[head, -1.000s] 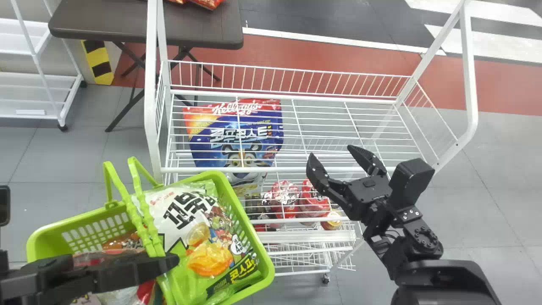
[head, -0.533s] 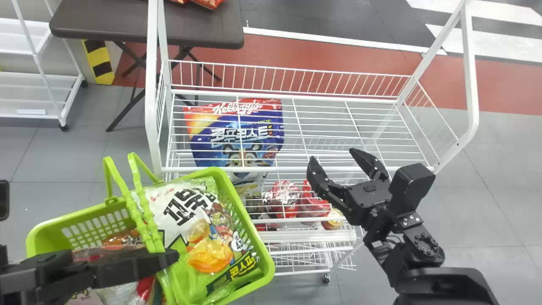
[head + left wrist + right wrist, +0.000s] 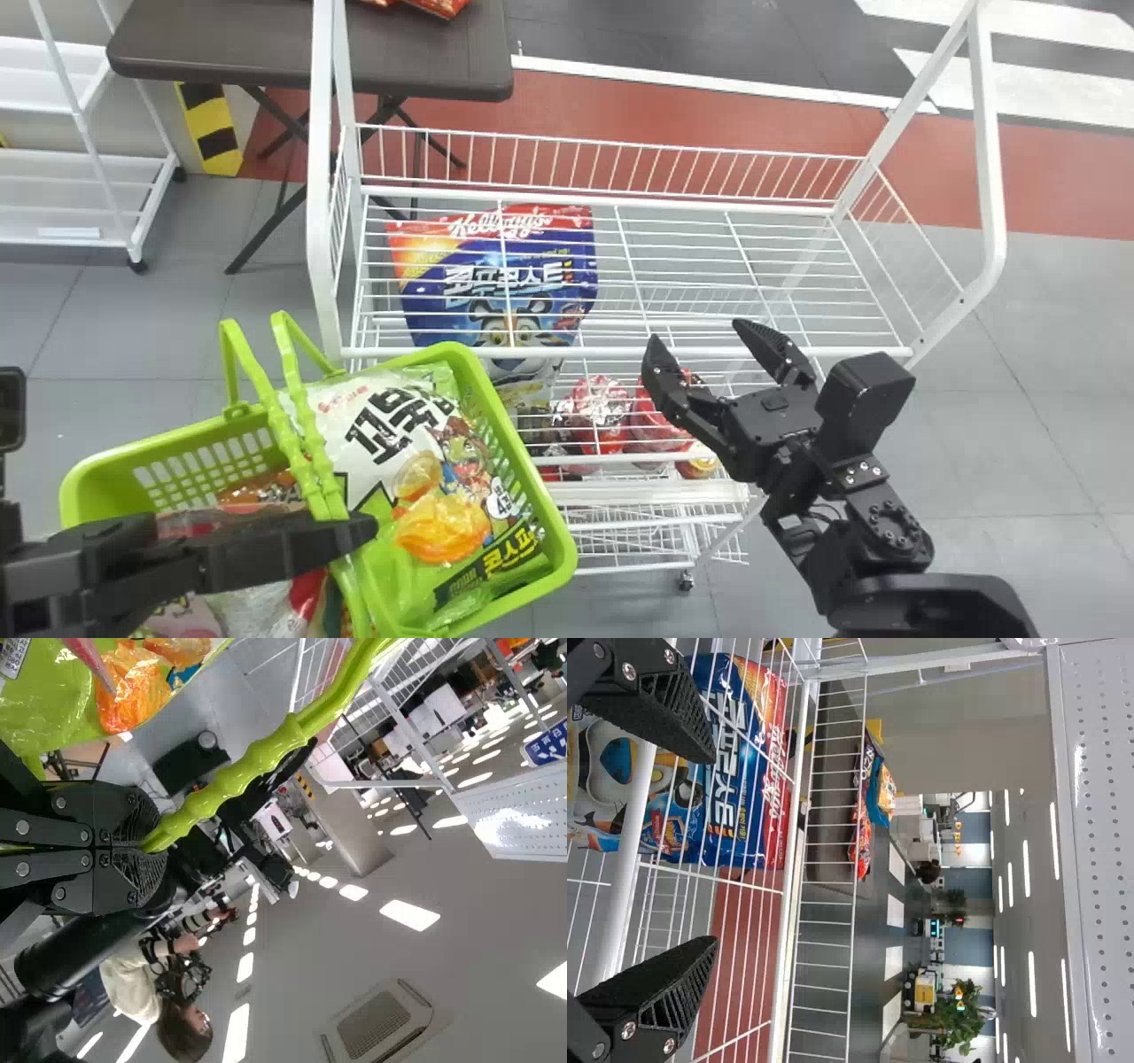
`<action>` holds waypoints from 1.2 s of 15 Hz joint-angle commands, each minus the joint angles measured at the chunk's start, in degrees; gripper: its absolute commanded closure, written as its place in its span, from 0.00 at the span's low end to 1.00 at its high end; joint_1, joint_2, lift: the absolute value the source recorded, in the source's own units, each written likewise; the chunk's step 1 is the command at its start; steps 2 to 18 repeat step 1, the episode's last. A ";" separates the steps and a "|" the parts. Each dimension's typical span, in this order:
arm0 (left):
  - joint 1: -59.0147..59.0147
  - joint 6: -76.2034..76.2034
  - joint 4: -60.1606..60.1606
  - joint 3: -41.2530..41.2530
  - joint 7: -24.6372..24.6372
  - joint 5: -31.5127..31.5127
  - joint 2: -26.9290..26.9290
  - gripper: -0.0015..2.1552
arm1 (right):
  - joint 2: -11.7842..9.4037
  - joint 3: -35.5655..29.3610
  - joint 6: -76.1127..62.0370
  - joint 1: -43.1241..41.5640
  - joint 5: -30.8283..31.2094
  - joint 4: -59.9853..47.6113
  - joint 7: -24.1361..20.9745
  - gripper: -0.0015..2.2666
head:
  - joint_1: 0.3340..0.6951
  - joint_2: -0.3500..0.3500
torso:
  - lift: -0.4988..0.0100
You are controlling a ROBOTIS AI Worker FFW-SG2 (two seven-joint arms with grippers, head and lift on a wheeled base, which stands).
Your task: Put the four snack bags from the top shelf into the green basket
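My left gripper [image 3: 344, 538] is shut on the handles of the green basket [image 3: 560, 532]; in the left wrist view the left gripper [image 3: 152, 847] grips the green handle [image 3: 266, 751]. Snack bags lie in the basket, among them a white and green snack bag [image 3: 376, 434] at its right side. My right gripper [image 3: 695, 335] is open above the front edge of the top wire shelf [image 3: 691, 208], nothing between its fingers. In the right wrist view the right gripper [image 3: 711, 850] stands open too. No bags lie on this shelf.
Under the top shelf's wires stands a blue cereal bag [image 3: 505, 283], with red packages [image 3: 598, 416] nearer on a lower level. White uprights [image 3: 321, 177] frame the rack. A dark table [image 3: 407, 53] with red bags [image 3: 438, 7] stands behind at the left.
My right gripper has drawn back slightly toward the robot, still open. The basket and its handles have shifted slightly upward in the head view, my left gripper still holding them.
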 commanded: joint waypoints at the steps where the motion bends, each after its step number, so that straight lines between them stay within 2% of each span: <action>1: -0.19 0.02 0.00 0.00 -0.66 0.07 0.00 1.00 | 0.28 0.08 0.14 0.02 0.01 -0.01 -0.04 0.04 | 1.00 0.22 | 0.97; 18: -0.19 0.02 0.00 0.00 -0.66 0.07 0.00 1.00 | 0.28 0.08 0.14 0.02 0.01 -0.01 -0.04 0.04 | 1.00 0.22 | 0.97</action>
